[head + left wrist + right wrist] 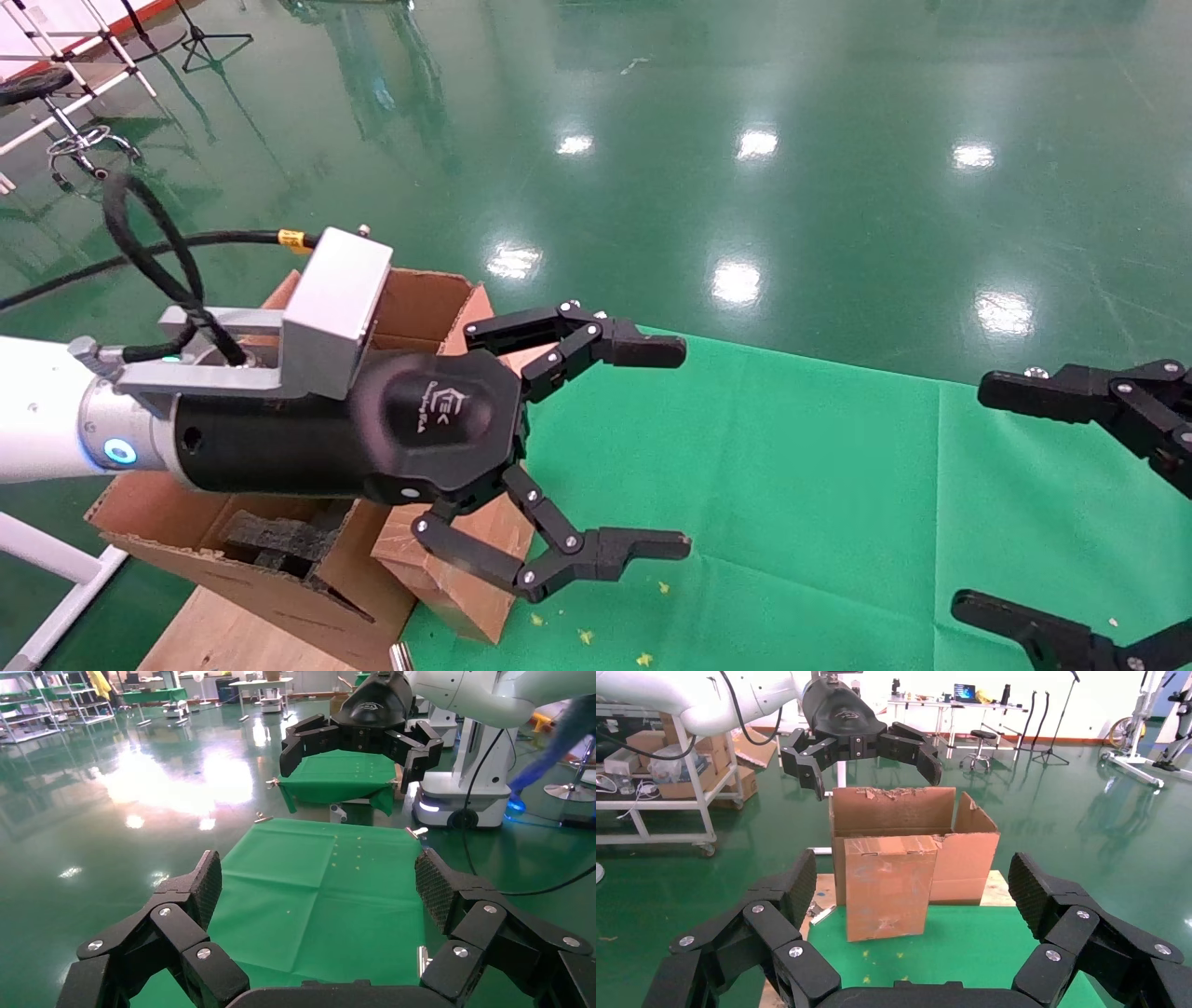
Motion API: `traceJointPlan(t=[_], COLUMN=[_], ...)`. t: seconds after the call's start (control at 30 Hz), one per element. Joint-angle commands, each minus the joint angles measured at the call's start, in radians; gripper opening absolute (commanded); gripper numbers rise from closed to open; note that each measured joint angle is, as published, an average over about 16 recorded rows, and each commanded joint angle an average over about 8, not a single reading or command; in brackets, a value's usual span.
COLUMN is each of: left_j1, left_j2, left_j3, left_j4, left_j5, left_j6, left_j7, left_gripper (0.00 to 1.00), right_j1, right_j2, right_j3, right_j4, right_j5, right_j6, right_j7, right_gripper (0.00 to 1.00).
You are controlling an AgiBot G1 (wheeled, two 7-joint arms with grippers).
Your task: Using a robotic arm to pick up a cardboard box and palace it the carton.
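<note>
The left gripper [684, 447] hangs spread wide and empty above the cardboard box [888, 885], the carton [905, 829] just behind it, while the right gripper [978, 499] waits wide open.

Robotic arm [37, 424]: white sleeve, silver collar with a lit blue ring, glossy black body bearing a pale logo. Silver camera block [337, 298] on an angled bracket; black cable [154, 247] with a yellow tag. Left gripper [643, 447]: black linked fingers [643, 351], silver screws, cross-hatched pads. Right gripper [1043, 503], at 3 o'clock: all black, matching screws.
</note>
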Motion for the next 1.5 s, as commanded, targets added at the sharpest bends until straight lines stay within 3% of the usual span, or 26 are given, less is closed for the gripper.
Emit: traceJointPlan(t=[0.03,0.17,0.2,0.53,0.8,1.03,1.33,1.5], left_j1=[0.0,0.0,0.001,-0.018,-0.123,-0.25,-0.289,-0.358], left_j2=[0.0,0.0,0.0,-0.039,-0.158,-0.193,-0.192,-0.176], left_j3=[0.0,0.0,0.0,0.01,0.09,0.165,0.187,0.238], left_j4=[0.0,0.0,-0.001,0.0,-0.061,-0.078,-0.06,-0.055], left_j5=[0.0,0.0,0.0,0.045,0.281,0.45,0.49,0.6], left_j6=[0.0,0.0,0.0,-0.02,-0.077,-0.026,0.002,0.038], left_j7=[0.0,0.0,0.0,-0.045,-0.305,-0.55,-0.595,-0.728], left_gripper=[1.0,1.0,1.0,1.0,1.0,1.0,1.0,1.0], right_j1=[0.0,0.0,0.0,0.0,0.0,0.0,0.0,0.0], right_j2=[0.0,0.0,0.0,0.0,0.0,0.0,0.0,0.0], right_j3=[0.0,0.0,0.0,0.0,0.0,0.0,0.0,0.0], right_j4=[0.0,0.0,0.0,0.0,0.0,0.0,-0.001,-0.001], right_j5=[0.0,0.0,0.0,0.0,0.0,0.0,0.0,0.0], right_j6=[0.0,0.0,0.0,0.0,0.0,0.0,0.0,0.0], right_j7=[0.0,0.0,0.0,0.0,0.0,0.0,0.0,-0.001], right_gripper=[0.54,0.04,0.0,0.0,0.0,0.0,0.0,0.0])
